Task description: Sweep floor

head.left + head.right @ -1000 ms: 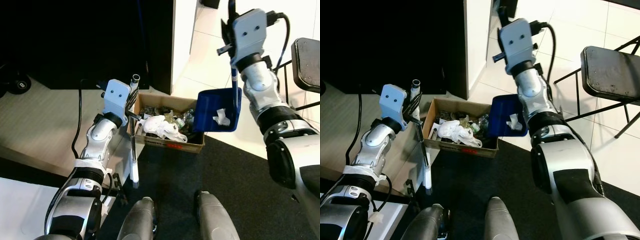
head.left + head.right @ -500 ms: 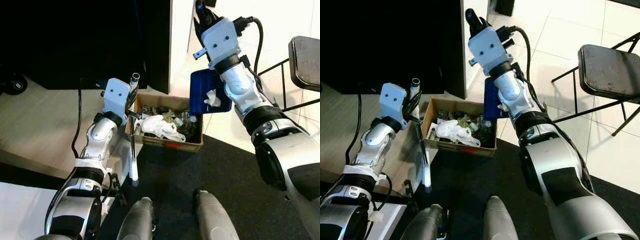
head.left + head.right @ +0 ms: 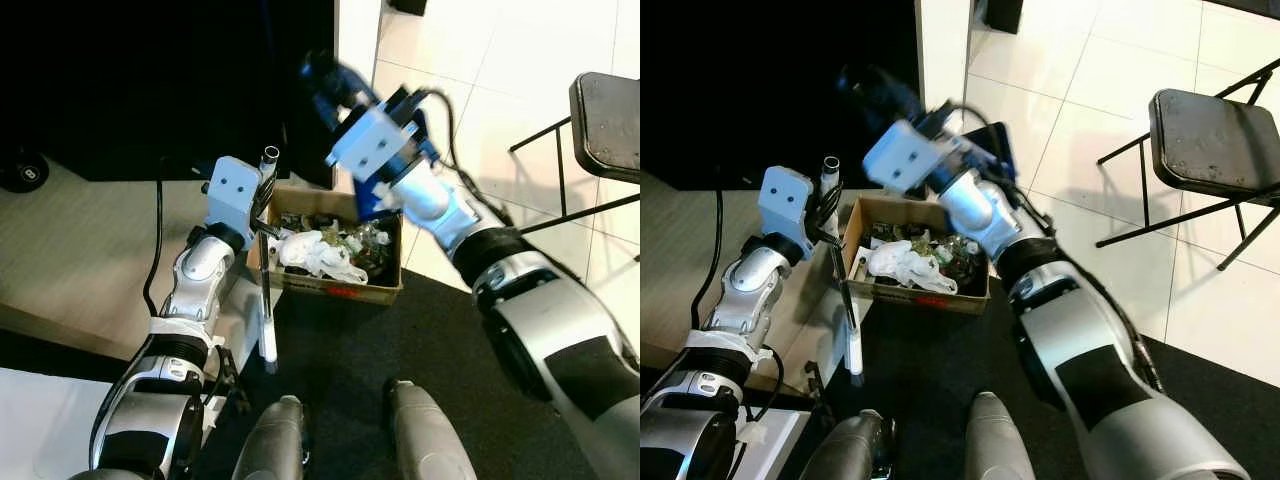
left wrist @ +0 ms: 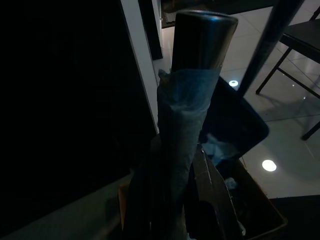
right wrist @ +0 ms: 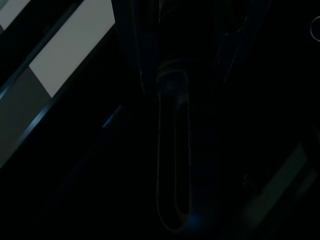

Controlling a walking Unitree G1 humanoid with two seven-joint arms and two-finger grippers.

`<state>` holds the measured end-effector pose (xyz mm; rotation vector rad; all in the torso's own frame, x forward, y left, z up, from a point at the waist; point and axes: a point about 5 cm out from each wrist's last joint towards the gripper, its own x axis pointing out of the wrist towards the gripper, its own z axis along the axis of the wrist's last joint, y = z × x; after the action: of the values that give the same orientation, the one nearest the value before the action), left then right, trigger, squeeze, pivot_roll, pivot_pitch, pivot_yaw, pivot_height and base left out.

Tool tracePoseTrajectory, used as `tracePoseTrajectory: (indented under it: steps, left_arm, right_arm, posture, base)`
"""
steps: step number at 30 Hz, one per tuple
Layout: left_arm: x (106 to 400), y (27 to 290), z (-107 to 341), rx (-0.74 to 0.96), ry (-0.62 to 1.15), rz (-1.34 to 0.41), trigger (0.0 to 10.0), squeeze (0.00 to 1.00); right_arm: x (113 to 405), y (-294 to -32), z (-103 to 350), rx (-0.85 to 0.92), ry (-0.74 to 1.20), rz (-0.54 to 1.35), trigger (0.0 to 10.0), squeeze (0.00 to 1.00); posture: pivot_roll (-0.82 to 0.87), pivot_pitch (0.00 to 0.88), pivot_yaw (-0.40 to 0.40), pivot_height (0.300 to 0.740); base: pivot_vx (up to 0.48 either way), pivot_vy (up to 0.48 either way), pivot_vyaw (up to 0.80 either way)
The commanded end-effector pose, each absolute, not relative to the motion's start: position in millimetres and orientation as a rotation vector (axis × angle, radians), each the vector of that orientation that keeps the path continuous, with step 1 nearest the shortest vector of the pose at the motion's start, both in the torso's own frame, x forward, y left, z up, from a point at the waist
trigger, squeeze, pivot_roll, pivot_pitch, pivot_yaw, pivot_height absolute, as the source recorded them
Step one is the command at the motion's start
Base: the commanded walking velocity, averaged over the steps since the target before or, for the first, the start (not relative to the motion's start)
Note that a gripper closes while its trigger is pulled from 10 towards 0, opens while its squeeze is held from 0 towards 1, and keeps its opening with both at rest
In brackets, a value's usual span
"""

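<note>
Two arms share the work in the left eye view. The left gripper (image 3: 262,196) is clamped around the slim metal broom pole with a white lower sleeve (image 3: 266,290), keeping it parked upright at about nine o'clock from the shallow brown cardboard box of crumpled white litter (image 3: 335,262), probably so the other arm is free to empty sweepings. The pole's long axis runs nearly vertical, open metal end up, white end down by the dark floor mat (image 3: 400,340). The right gripper (image 3: 335,85), blurred with motion, is raised at twelve o'clock of the box; the blue plastic dustpan (image 3: 372,203) is tipped steeply against the box's far rim, mouth toward the litter.

In the right eye view a black folding metal chair (image 3: 1210,130) stands at about three o'clock of the box, well apart.

In the left wrist view the pole (image 4: 192,115), wrapped in pale tape, fills the grip; beyond it the dustpan (image 4: 235,125) leans over the box with a scrap of paper inside.

The right wrist view is very dark: a long blue looped handle (image 5: 172,165) runs along the fingers, apparently gripped, handle high and pan low.
</note>
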<state>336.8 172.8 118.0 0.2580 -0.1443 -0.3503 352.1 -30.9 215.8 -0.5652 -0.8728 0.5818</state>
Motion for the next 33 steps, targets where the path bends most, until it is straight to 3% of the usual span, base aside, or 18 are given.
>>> tracePoseTrajectory:
  steps: [1, 12, 14, 16, 23, 29, 33]
  left_arm:
    - [334, 176, 117, 0.277, -0.141, -0.347, 10.0, 0.00]
    - [335, 173, 116, 0.278, -0.141, -0.357, 10.0, 0.00]
    - [335, 174, 116, 0.276, -0.141, -0.357, 10.0, 0.00]
    - [334, 173, 115, 0.277, -0.139, -0.361, 10.0, 0.00]
    - [336, 171, 115, 0.277, -0.138, -0.363, 10.0, 0.00]
    - [336, 173, 116, 0.275, -0.139, -0.353, 10.0, 0.00]
    - [335, 173, 115, 0.276, -0.136, -0.355, 10.0, 0.00]
  right_arm:
    - [348, -27, 227, -0.588, -0.956, 0.610, 10.0, 0.00]
    - [345, -31, 218, -0.690, -0.988, 0.651, 10.0, 0.00]
    - [331, -21, 210, -0.833, -1.088, 0.826, 10.0, 0.00]
    - [325, -15, 209, -0.729, -1.092, 0.821, 10.0, 0.00]
    - [329, -14, 205, -0.673, -1.025, 0.775, 10.0, 0.00]
    - [358, -32, 222, -0.362, -0.799, 0.487, 10.0, 0.00]
    - [366, -42, 224, -0.344, -0.753, 0.438, 10.0, 0.00]
  posture:
    - [-0.01, 0.111, -0.033, 0.740]
    - [-0.02, 0.099, -0.031, 0.740]
    - [-0.02, 0.099, -0.027, 0.740]
    - [-0.03, 0.099, -0.028, 0.740]
    - [-0.02, 0.100, -0.030, 0.740]
    - [-0.02, 0.104, -0.029, 0.740]
    - [-0.02, 0.106, -0.026, 0.740]
  base:
    - [0.000, 0.000, 0.00]
    - [0.000, 0.000, 0.00]
    - [0.000, 0.000, 0.00]
    - [0.000, 0.000, 0.00]
    - [0.000, 0.000, 0.00]
    - [0.000, 0.000, 0.00]
    - [0.000, 0.000, 0.00]
